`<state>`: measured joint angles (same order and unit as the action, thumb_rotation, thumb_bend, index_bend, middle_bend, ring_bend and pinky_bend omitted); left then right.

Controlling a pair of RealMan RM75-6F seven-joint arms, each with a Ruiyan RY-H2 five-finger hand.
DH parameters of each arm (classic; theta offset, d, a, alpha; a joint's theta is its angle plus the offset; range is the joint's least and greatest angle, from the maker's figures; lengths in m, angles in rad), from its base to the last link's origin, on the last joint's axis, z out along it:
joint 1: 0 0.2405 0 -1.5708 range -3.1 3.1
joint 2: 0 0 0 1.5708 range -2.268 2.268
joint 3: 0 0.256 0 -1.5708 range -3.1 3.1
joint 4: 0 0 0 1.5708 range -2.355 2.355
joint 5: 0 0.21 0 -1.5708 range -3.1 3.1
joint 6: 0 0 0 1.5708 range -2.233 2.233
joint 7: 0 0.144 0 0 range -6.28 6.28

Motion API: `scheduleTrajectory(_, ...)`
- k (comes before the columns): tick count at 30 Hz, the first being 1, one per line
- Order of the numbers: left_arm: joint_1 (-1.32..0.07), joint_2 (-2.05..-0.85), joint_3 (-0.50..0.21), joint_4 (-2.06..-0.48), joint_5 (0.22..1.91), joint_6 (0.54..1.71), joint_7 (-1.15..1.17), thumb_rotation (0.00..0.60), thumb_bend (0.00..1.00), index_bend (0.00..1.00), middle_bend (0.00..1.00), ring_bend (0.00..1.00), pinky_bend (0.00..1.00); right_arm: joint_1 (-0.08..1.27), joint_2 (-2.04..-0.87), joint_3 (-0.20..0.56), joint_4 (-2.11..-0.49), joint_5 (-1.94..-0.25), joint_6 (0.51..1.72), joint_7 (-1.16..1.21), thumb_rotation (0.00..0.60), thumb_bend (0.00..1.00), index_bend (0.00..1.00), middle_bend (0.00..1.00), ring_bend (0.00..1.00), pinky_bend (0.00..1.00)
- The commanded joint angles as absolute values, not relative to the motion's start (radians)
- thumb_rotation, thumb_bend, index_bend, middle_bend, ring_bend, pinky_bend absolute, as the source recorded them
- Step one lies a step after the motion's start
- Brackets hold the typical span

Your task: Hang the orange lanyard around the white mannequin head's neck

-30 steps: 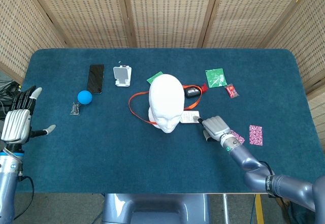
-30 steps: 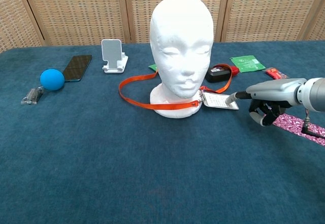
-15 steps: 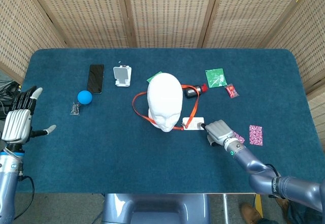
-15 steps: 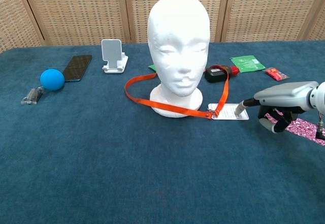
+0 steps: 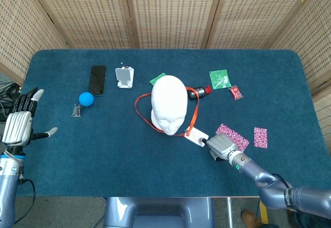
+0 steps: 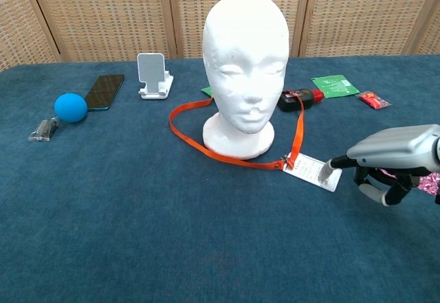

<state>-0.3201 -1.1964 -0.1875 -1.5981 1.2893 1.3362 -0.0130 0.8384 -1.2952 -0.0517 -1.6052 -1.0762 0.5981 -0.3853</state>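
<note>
The task looks nearly done, but not cleanly. The orange fabric lanyard (image 6: 237, 153) already goes around the white foam mannequin head (image 6: 245, 55), yet its loop lies low on the blue carpeted table (image 6: 137, 234), circling the round base and not resting high on the neck. What is left, in my judgement, is to let go of the card and perhaps to settle the strap closer to the neck.

Nearest to the cameras is the right hand (image 6: 393, 157), low over the table at the front right. Its arm reaches in from the lower right corner in the head view. One finger is stretched forward and its tip touches the white rectangular badge card (image 6: 313, 171) at the end of the lanyard; the other fingers are curled under the palm. Whether the card is pinched or only pressed down I cannot tell — the contact is too small in both views. The card lies flat, in front and to the right of the mannequin base, a little apart from it.

The left hand (image 5: 19, 122) is far off at the left edge of the table, raised with fingers spread, holding nothing.

Behind the right hand lies a pink patterned packet (image 5: 232, 136) — partly hidden in the chest view.
</note>
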Motion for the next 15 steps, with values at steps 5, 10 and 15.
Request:
scheduleTrajectory(5,-0.318,-1.195,-0.188,-1.6,1.292,1.337,-0.016,0.6,0.0,0.0,0.0,0.0,0.0,0.848,-1.257,-0.099,-1.701,-1.125,0.601,-0.432,0.6,0.86,0.22,0.73,0.74,0.96)
scheduleTrajectory(10,-0.318,-1.195,-0.189,-1.602,1.293,1.336,-0.016,0.6,0.0,0.0,0.0,0.0,0.0,0.854,-1.237,-0.126,-1.764,-1.155,0.603,-0.463,0.6,0.85,0.21,0.73,0.74,0.96)
scheduleTrajectory(15,-0.316,-1.194,-0.189,-1.603,1.294,1.336,-0.019,0.6,0.0,0.0,0.0,0.0,0.0,0.862,-1.223,-0.159,-1.828,-1.186,0.598,-0.504,0.6,0.85,0.22,0.73,0.74,0.96)
